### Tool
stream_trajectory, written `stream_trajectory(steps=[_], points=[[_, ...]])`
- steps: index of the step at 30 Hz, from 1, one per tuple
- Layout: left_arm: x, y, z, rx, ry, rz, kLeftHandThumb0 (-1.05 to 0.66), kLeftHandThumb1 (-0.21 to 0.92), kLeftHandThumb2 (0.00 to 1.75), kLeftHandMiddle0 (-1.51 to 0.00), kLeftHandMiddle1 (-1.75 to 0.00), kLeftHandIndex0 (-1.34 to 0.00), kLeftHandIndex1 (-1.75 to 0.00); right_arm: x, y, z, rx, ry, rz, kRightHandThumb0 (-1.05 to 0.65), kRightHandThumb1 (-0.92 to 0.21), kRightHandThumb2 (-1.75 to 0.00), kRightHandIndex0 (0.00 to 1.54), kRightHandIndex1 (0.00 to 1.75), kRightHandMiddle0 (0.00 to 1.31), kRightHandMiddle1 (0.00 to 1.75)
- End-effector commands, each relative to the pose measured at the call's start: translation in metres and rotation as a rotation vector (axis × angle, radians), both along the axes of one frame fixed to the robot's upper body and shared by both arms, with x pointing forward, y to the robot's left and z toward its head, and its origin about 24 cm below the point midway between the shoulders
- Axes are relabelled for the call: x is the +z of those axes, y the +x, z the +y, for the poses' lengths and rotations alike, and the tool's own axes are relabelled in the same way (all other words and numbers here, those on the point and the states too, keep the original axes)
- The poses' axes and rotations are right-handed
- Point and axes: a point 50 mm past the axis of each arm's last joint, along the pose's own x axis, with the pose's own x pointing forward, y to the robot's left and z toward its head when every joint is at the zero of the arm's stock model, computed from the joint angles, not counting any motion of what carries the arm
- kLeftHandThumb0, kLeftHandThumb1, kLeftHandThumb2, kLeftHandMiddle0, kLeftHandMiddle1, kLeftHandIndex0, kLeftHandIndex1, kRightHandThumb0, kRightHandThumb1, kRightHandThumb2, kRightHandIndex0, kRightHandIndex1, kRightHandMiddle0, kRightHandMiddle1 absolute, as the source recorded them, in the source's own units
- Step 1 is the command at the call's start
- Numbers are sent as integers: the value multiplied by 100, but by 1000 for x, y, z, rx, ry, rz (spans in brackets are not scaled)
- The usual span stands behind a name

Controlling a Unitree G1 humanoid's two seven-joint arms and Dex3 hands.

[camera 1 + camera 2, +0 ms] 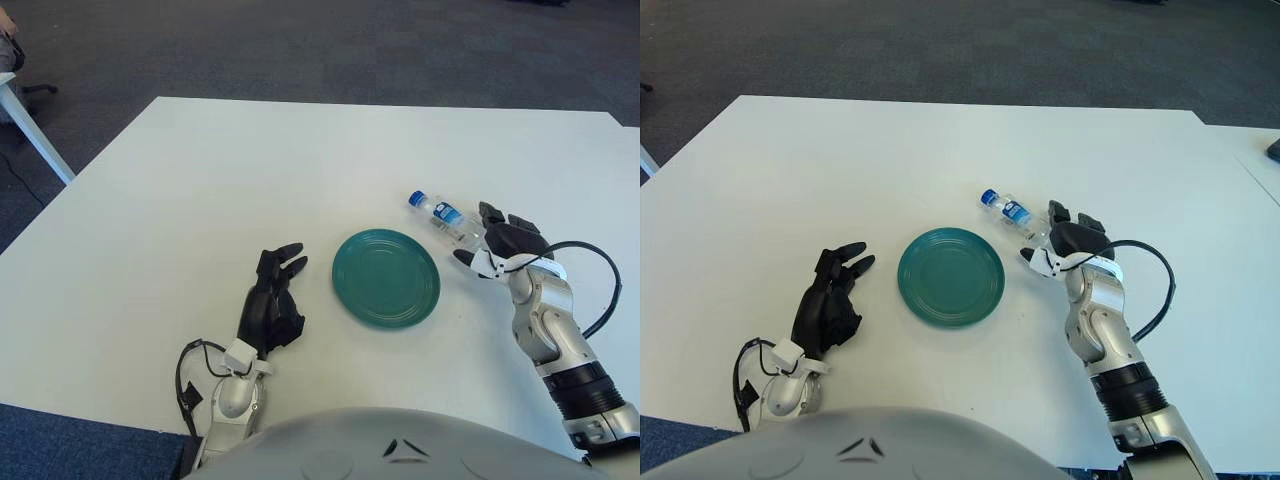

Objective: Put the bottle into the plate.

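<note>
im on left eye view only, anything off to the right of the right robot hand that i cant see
observer: yes, the right eye view shows a small dark object at the frame's edge, on a neighbouring white surface, well apart from the right robot hand and the bottle.
operator: is that surface joined to my table
observer: no, a thin gap runs diagonally between it and the table. Nothing new by the left robot hand, left of the plate.
</note>
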Motion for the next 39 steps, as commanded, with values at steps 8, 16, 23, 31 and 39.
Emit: stream_trajectory(steps=[8,16,23,31,39], points=[[-6,-5,-2,-12,-3,40,-85,92,109,-34,-55,-4,-117,-11,-1,-7,-22,-2,51,-105,-92,-72,2,1,2,1],[-7,-5,-3,-4,-24,46,-83,92,108,-36,-56,-6,-118,-13,1,-9,-64,17,7,-105,-92,-69,13,3,1,37],[-6,-5,-4,0,-21,45,-83,92,108,-36,-57,-7,-118,-14,2,-10,-105,74,-93,-105,-92,-64,29,9,0,83],[-7,-3,-5,2,-38,47,-81,92,107,-39,-59,-9,-118,-9,6,-9,-116,160,-248,-84,-92,-41,49,117,29,163],[-6,-3,-7,9,-64,34,-81,92,106,-41,-65,-12,-120,-7,5,-8,-107,197,-327,-71,-92,-40,77,170,61,174]])
